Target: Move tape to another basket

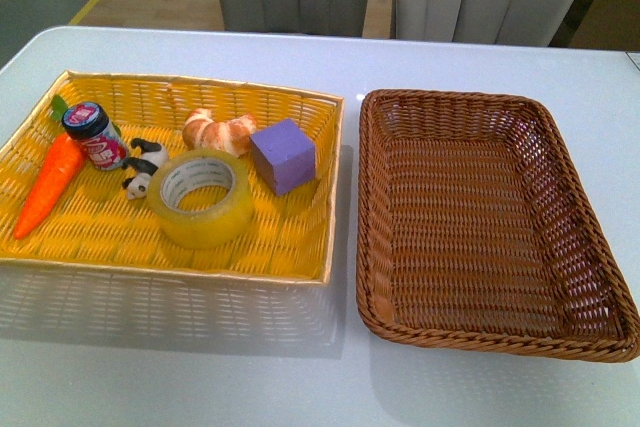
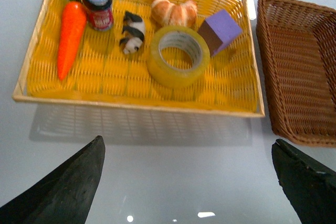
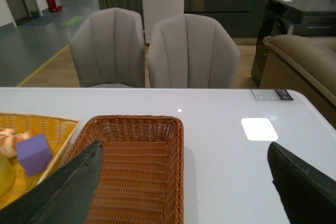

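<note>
The tape (image 1: 203, 197), a wide yellowish roll with a white core, lies flat in the yellow basket (image 1: 120, 247), near its front middle. It also shows in the left wrist view (image 2: 178, 56). The dark brown wicker basket (image 1: 600, 292) stands empty to the right of the yellow one, and shows in the left wrist view (image 2: 315, 135) and the right wrist view (image 3: 178, 145). Neither gripper shows in the front view. My left gripper (image 2: 189, 182) is open over the bare table, in front of the yellow basket. My right gripper (image 3: 184, 187) is open, in front of the brown basket.
In the yellow basket lie a toy carrot (image 1: 48, 185), a small jar (image 1: 95, 135), a panda figure (image 1: 142, 167), a croissant (image 1: 218, 131) and a purple cube (image 1: 284, 155). Two grey chairs (image 3: 152, 51) stand behind the white table (image 1: 200, 367).
</note>
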Controlling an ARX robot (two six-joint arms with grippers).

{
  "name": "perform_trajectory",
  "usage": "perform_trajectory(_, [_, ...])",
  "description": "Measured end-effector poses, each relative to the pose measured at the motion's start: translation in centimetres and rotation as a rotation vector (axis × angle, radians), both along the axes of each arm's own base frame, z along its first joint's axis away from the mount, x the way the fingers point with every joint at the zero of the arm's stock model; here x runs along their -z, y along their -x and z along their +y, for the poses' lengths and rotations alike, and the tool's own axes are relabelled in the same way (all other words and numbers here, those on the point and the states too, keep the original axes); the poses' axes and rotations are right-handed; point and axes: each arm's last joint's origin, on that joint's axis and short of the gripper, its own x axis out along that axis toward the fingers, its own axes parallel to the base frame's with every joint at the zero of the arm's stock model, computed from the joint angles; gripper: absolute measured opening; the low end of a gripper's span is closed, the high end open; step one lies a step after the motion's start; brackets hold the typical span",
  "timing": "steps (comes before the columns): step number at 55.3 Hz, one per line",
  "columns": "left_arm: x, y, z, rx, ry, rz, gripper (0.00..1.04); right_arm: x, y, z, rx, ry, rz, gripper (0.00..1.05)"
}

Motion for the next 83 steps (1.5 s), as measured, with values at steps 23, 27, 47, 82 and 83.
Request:
perform_trajectory(23, [10.6, -16.0, -2.5, -0.045, -0.166, 0.180, 0.96, 0.0, 0.0, 0.0, 0.000, 0.000, 0.000, 0.96])
perform_trajectory(27, [11.6, -17.4, -2.6, -0.050, -0.176, 0.202, 0.96, 0.0, 0.0, 0.0, 0.000, 0.000, 0.000, 0.96])
perform_trajectory(47, [14.2, -21.3, -4.1, -0.047, -0.174, 0.252, 0.96, 0.0, 0.0, 0.0, 0.000, 0.000, 0.000, 0.96])
perform_trajectory(82, [17.1, -22.7, -5.9, -0.039, -0.171, 0.319, 0.96, 0.0, 0.0, 0.0, 0.000, 0.000, 0.000, 0.96])
perform_trajectory(83, [17.2, -22.7, -5.9, -0.038, -0.174, 0.320, 0.96, 0.0, 0.0, 0.0, 0.000, 0.000, 0.000, 0.96])
